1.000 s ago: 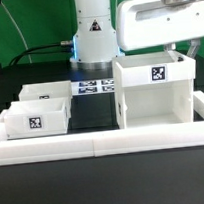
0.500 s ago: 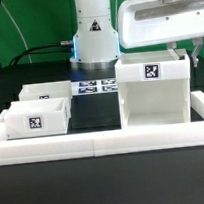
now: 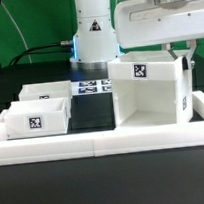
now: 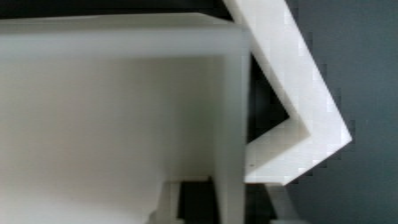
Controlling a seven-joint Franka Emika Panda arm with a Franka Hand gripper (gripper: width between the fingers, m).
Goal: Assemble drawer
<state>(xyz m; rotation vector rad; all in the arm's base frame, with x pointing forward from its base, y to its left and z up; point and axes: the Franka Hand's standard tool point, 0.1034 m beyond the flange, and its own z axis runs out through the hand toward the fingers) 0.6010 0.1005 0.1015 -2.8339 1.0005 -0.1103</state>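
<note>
Quick note on where this stood. The big case (image 3: 150,94) sat on the counter (image 3: 91,113) at the exterior view's right, twisted a bit out of square with the border wall (image 3: 94,143). The tool (image 3: 187,54) was at the case's right wall. In the wrist view that thin wall ran right between the jaws, so I'd call it pinched on the wall, not hanging apart.

The front tray (image 3: 33,119) and back tray (image 3: 47,93) sat well apart from it on the left, with the marker board (image 3: 89,87) behind.

What worried me:
- One pinch on one thin wall of a big hollow box could easily let it pivot or slide out.
- A low corner could have snagged the border wall.
- Swinging it left carelessly could have clipped the trays.
</note>
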